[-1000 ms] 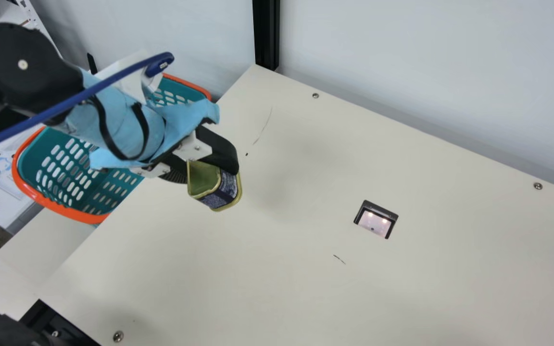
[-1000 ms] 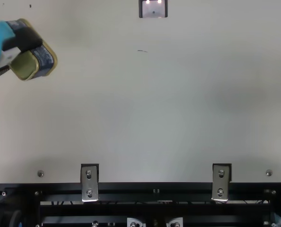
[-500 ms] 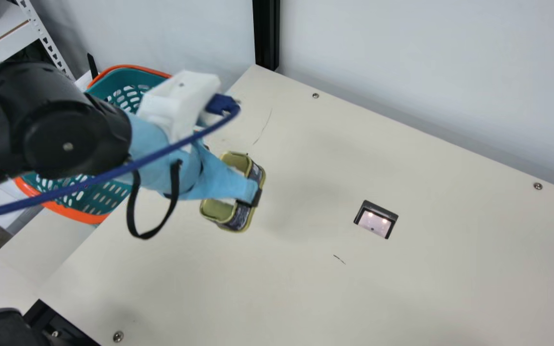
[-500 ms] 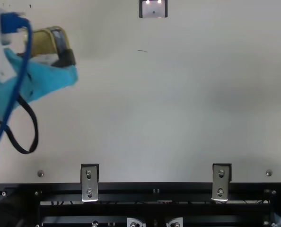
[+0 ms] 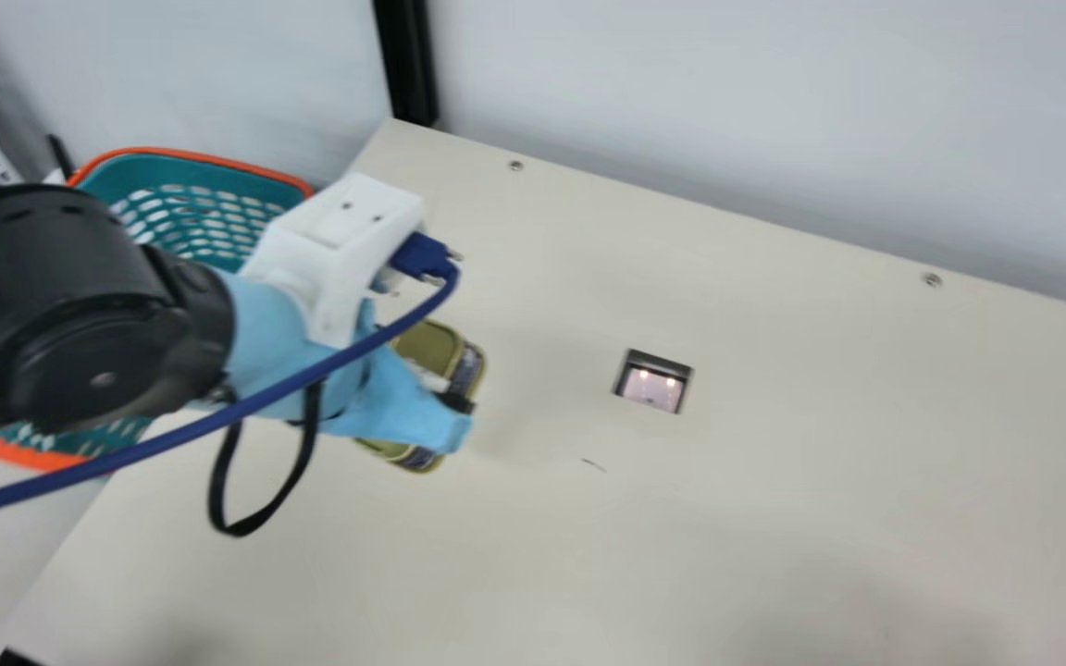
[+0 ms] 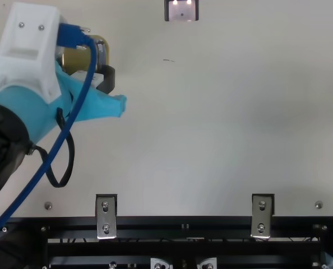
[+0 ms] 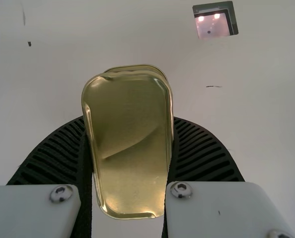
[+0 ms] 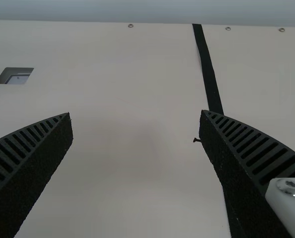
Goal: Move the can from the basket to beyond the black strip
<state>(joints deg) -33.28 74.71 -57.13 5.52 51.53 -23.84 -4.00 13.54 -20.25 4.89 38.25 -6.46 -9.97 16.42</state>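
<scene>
Main view: a blue cable crosses before the basket.

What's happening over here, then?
The robot's left end effector is gripping a gold-ended can over the cream table, outside the teal basket. The right end effector has its fingers apart, with nothing between them. The can is meant to go beyond the black strip and isn't there yet.
</scene>
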